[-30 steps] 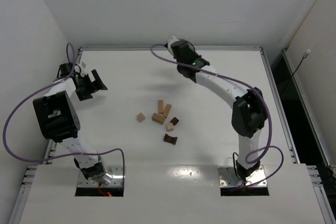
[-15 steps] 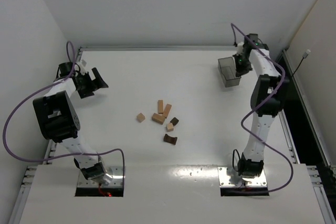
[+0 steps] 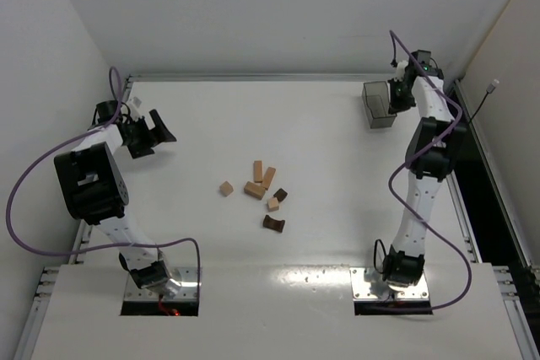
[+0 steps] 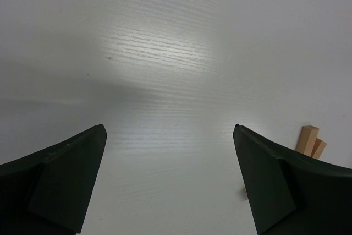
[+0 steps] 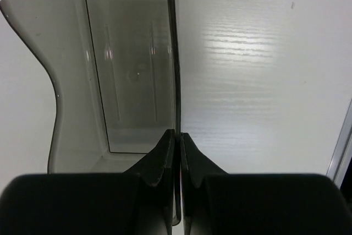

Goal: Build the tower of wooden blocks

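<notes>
No wood block tower stands; the blocks lie loose mid-table in the top view. There are two tan bars, a tan block, a tan cube, a small tan cube, a dark brown cube and a dark brown arch piece. My left gripper is open and empty at the far left, well away from them; its wrist view shows the tan bars at its right edge. My right gripper is shut on one wall of the clear grey bin at the far right.
The clear grey plastic bin sits near the table's far right corner; it looks empty inside. White walls enclose the table at the back and left. A raised rim runs along the far edge.
My right arm has swung from the back middle of the table to the far right corner, carrying the grey bin with it. The left arm and the blocks have stayed put.
</notes>
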Available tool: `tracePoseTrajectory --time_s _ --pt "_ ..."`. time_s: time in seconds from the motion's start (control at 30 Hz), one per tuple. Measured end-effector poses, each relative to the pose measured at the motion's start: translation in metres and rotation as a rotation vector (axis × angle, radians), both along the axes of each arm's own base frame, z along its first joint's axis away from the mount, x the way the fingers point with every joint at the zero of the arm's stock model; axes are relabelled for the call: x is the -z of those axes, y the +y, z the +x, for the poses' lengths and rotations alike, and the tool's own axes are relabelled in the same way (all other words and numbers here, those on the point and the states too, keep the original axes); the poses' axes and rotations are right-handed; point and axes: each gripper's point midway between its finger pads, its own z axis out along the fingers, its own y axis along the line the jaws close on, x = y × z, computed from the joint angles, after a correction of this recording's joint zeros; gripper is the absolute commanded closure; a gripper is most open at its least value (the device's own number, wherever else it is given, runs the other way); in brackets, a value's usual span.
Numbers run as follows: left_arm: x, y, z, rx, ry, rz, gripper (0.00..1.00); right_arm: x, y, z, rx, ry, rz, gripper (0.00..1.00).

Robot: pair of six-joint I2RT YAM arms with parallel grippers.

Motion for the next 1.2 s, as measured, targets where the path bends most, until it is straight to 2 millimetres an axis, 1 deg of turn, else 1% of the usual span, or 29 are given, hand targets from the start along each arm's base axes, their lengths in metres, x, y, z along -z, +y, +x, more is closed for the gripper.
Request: tracePoseTrajectory --time_s 0.03,0.07,0.13,0.2,0.27,0.3,0.37,0.4,0.47,0.5,0.57,0.6,0.67,0.7,0.77,0.83,0.9,0.93,0.97,1.0,1.03,1.1,1.17,1.2 --pt "0.0 0.0 0.0 0.001 -0.001 0.001 0.0 0.004 0.0 0.002 0.0 0.004 -0.004 0.97" --pt "0.0 0.0 0.001 0.003 -0.002 0.002 0.0 0.011 -0.001 0.003 -0.002 0.012 -0.008 0.94" --pt "-0.001 0.001 0.001 0.006 -0.005 0.005 0.0 0.021 -0.004 0.004 0.001 0.028 -0.024 0.92" --pt "-0.001 0.0 0.001 0.01 -0.008 0.006 0.0 0.031 -0.01 0.002 0.011 0.048 -0.045 0.82" --pt "-0.001 0.0 0.001 0.013 -0.008 0.006 0.0 0.036 -0.014 0.001 0.018 0.059 -0.057 0.71" --pt "-0.002 0.0 0.001 0.015 -0.009 0.006 0.0 0.037 -0.018 0.0 0.024 0.064 -0.067 0.57" --pt "-0.002 -0.001 0.001 0.021 -0.011 0.003 0.0 0.037 -0.024 -0.001 0.035 0.065 -0.082 0.44" --pt "-0.002 -0.001 0.001 0.024 -0.013 0.001 0.0 0.036 -0.027 -0.001 0.041 0.064 -0.092 0.36" --pt "-0.002 -0.002 0.001 0.029 -0.015 -0.002 0.0 0.035 -0.03 0.0 0.047 0.057 -0.103 0.31" --pt "-0.002 -0.002 0.001 0.031 -0.016 -0.002 0.0 0.034 -0.031 0.001 0.048 0.052 -0.106 0.26" --pt "-0.002 -0.003 0.001 0.034 -0.017 -0.004 0.0 0.032 -0.033 0.0 0.061 0.037 -0.106 0.18" --pt "-0.002 -0.003 0.001 0.035 -0.018 -0.005 0.0 0.03 -0.032 -0.003 0.064 0.024 -0.106 0.12" --pt "-0.002 -0.003 0.001 0.036 -0.018 -0.006 0.0 0.018 -0.028 -0.018 0.07 0.014 -0.104 0.08" --pt "-0.003 -0.003 0.001 0.036 -0.018 -0.007 0.0 0.008 -0.024 -0.026 0.068 -0.001 -0.104 0.05" --pt "-0.003 -0.004 0.001 0.038 -0.021 -0.005 0.0 -0.022 -0.014 -0.037 0.06 -0.06 -0.103 0.04" --pt "-0.005 -0.005 0.0 0.041 -0.023 0.011 0.0 -0.063 0.002 -0.044 0.036 -0.155 -0.093 0.04" --pt "-0.009 -0.009 -0.005 0.041 -0.026 0.051 0.0 -0.111 0.02 -0.052 0.0 -0.289 -0.08 0.04" --pt "-0.012 -0.014 -0.01 0.05 -0.028 0.082 0.0 -0.131 0.03 -0.059 -0.02 -0.34 -0.071 0.04" --pt "-0.019 -0.024 -0.014 0.074 -0.038 0.117 0.0 -0.15 0.043 -0.067 -0.049 -0.391 -0.061 0.04" --pt "-0.026 -0.037 -0.015 0.106 -0.053 0.145 0.0 -0.164 0.052 -0.074 -0.071 -0.428 -0.054 0.04" --pt "-0.035 -0.054 -0.017 0.15 -0.078 0.193 0.0 -0.175 0.064 -0.084 -0.098 -0.457 -0.046 0.04" --pt "-0.056 -0.095 -0.021 0.262 -0.145 0.251 0.0 -0.181 0.082 -0.1 -0.139 -0.48 -0.034 0.04" --pt "-0.076 -0.144 -0.034 0.392 -0.216 0.294 0.0 -0.17 0.095 -0.114 -0.169 -0.461 -0.022 0.04" --pt "-0.084 -0.163 -0.042 0.445 -0.241 0.301 0.0 -0.159 0.099 -0.122 -0.178 -0.435 -0.017 0.04"
